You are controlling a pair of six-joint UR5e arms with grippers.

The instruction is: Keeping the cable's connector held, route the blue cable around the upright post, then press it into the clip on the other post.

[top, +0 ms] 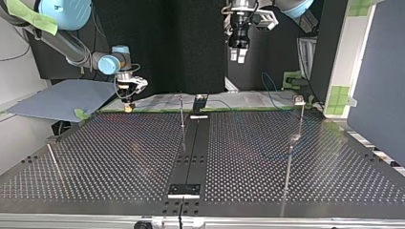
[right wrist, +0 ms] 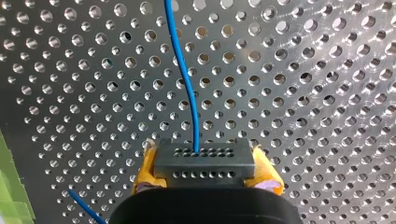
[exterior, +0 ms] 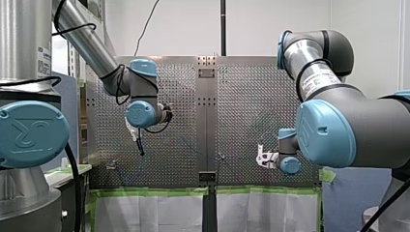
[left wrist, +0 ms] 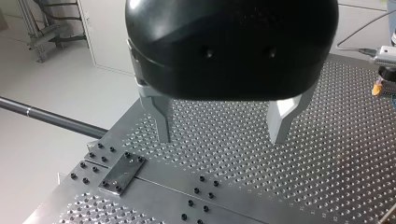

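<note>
1. Front view: two arms reach over one table (exterior: 241, 96) full of holes, my left arm (exterior: 92, 43) and my right arm (exterior: 348, 125).
2. Top view: four thin posts stand up, two on each half of the table. My left gripper (top: 237, 56) hangs high. My right gripper (top: 128, 106) is low by the far edge.
3. Left wrist view: the two metal fingers (left wrist: 161, 116) are spread wide with nothing between them.
4. Right wrist view: the yellow pads (right wrist: 147, 170) pinch one black plug (right wrist: 204, 161). One blue cable (right wrist: 184, 79) runs out of it.

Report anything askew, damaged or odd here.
Nothing stands out. The connector sits squarely between the yellow pads of my right tool, the blue cable runs unkinked from it over the table, and my left tool hangs open, empty.
</note>
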